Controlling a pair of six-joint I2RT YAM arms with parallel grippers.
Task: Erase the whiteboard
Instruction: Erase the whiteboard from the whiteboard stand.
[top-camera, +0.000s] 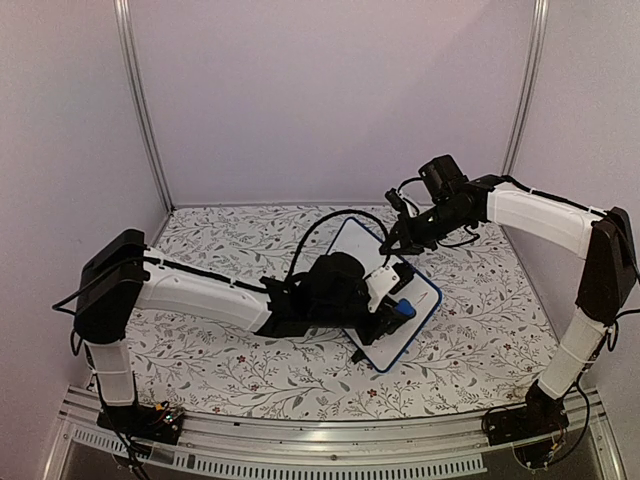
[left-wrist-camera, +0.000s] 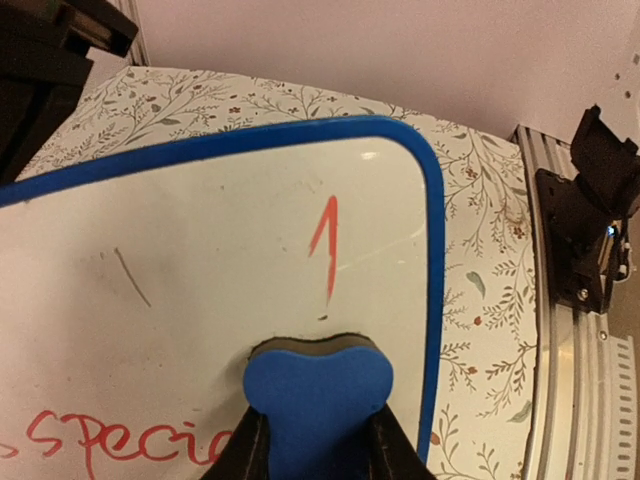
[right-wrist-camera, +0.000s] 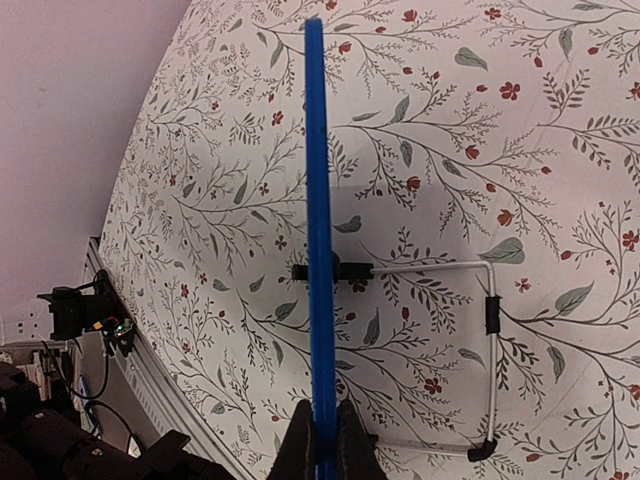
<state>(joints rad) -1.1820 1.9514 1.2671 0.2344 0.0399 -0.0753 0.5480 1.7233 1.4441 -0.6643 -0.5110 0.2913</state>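
The left gripper (left-wrist-camera: 316, 450), clamped on the blue eraser (left-wrist-camera: 318, 385), met the whiteboard (left-wrist-camera: 200, 250) with the red "1" (left-wrist-camera: 326, 245) just ahead, while the right gripper (right-wrist-camera: 320, 440) pinched its edge.

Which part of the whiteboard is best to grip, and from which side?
Probably the whiteboard's thin blue frame at its top edge, from above: the rim fits a pinch, as the right tool shows, and the face is free for the eraser.

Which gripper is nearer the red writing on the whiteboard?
Left. The left gripper holds a blue eraser on the whiteboard, right beside the red writing. The right gripper pinches the blue frame at the board's edge, away from the writing.
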